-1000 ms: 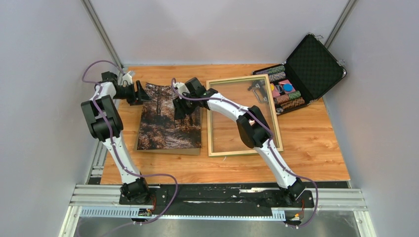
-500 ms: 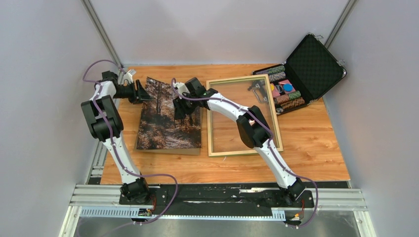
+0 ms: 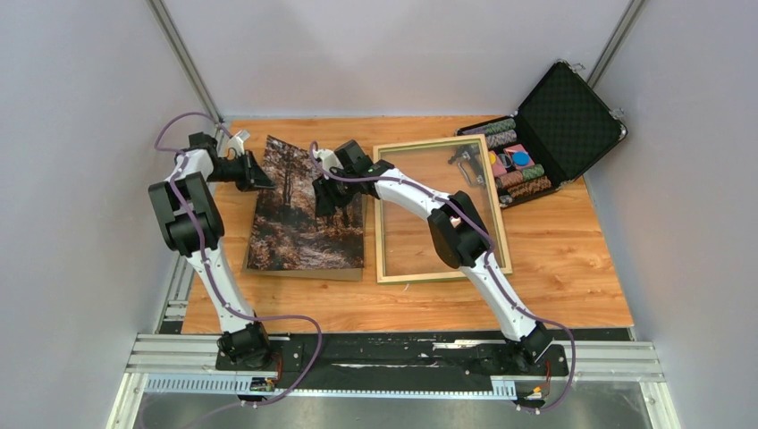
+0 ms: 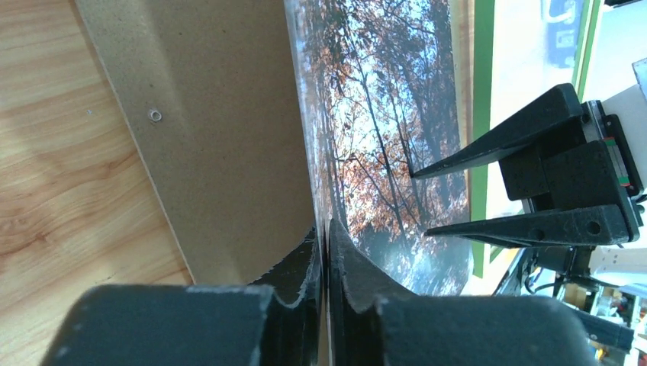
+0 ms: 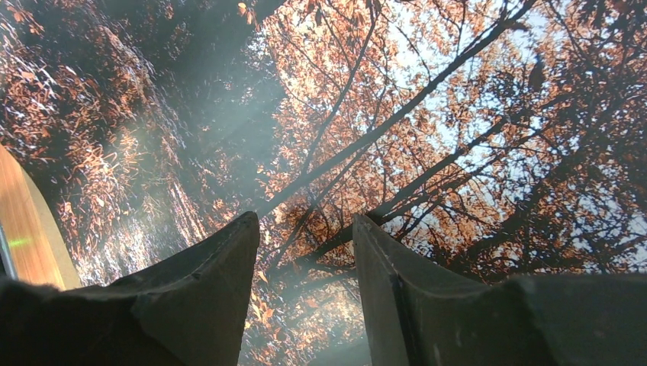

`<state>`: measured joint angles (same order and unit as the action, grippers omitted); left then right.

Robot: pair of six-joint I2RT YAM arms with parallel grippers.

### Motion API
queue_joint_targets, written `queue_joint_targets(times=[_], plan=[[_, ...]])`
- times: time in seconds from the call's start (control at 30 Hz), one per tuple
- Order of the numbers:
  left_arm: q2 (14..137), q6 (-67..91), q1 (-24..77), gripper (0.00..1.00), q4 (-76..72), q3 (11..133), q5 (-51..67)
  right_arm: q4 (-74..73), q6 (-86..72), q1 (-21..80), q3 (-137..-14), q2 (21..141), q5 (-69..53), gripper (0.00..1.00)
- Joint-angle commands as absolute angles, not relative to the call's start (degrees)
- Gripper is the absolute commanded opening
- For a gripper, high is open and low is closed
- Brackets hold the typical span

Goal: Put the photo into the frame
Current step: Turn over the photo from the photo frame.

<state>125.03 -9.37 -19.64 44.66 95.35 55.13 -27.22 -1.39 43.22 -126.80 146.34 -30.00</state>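
Observation:
The photo (image 3: 304, 214), an autumn forest print, lies on a brown backing board (image 3: 304, 272) at the left of the table. My left gripper (image 3: 260, 173) is shut on the photo's far-left edge and holds that corner raised off the board. In the left wrist view the jaws (image 4: 326, 231) pinch the thin photo (image 4: 381, 114) above the board (image 4: 221, 137). My right gripper (image 3: 334, 202) is open just above the photo's far-right part. The print (image 5: 397, 99) fills the right wrist view, between the spread fingers (image 5: 305, 221). The frame (image 3: 379, 214) lies flat to the right, pale side up.
An open black case (image 3: 547, 134) of poker chips stands at the back right, touching the frame's far corner. A small metal object (image 3: 464, 164) lies inside the frame's far-right part. The frame's green rail (image 4: 481, 114) shows beyond the photo. Walls close the left, back and right.
My left gripper has lifted the photo's far-left corner a little higher and shifted slightly right. The right arm and the frame have not moved.

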Motion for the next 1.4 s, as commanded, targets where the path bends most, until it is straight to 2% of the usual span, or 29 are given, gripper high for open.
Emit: queue_joint_targets(times=[0.0,0.03,0.07,0.27,0.43,0.67,0.93,1.13,1.37], plan=[[119.1,-9.4,-18.8,0.06,44.6,95.6,55.1,-29.3,-1.4,43.2,-127.2,144.6,-28.8,0.53],[118.7,-8.8,-18.7,0.01,44.9,95.5,54.9,-29.4,-1.7,43.1,-127.1,144.2,-28.8,0.54],[117.9,-8.4,-18.6,0.0,44.9,95.4,54.5,-29.5,-2.1,42.9,-127.0,143.6,-28.7,0.55],[112.4,-3.0,-18.5,0.0,43.9,93.6,51.7,-30.6,-3.2,42.0,-126.4,137.7,-26.9,0.7],[106.1,3.3,-18.5,0.0,44.0,93.6,45.1,-31.3,-4.7,41.3,-125.6,131.9,-25.3,0.77],[97.2,15.1,-16.4,0.0,43.1,92.8,34.3,-31.9,-9.5,41.2,-126.0,126.2,-24.5,0.8],[89.1,26.1,-7.9,0.0,41.6,92.2,17.2,-32.2,-14.5,42.9,-126.5,121.0,-25.0,0.82],[89.2,31.6,0.0,0.0,41.8,96.2,9.2,-34.4,-12.5,47.2,-127.8,118.4,-18.2,0.81],[90.5,34.5,5.4,0.0,41.5,96.0,7.0,-34.8,-9.5,52.4,-125.6,116.7,-8.2,0.8]])
